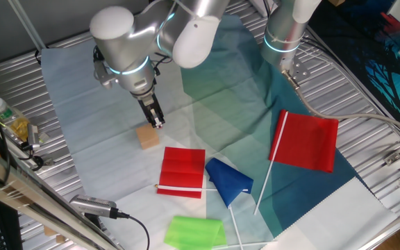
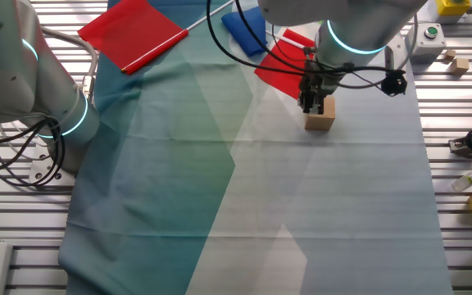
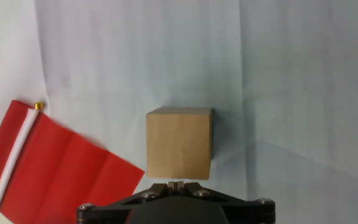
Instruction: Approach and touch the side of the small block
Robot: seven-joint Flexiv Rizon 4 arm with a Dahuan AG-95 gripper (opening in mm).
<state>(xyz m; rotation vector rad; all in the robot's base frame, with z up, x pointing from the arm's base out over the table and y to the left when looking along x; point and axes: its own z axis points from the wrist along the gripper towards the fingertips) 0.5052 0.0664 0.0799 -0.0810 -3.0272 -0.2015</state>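
With jaws closed together, the pincer [image 3: 175,184] is just beside the small block [image 3: 179,143].

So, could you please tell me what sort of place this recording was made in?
Most likely a robotics lab bench. A metal slatted table is draped with a blue-green cloth, two robot arms are mounted at it, and staged props lie about: small flags and a wooden small block.

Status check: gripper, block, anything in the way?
Gripper shut, tip at small block side. Block upright on cloth. Red flag nearby, not obstructing.
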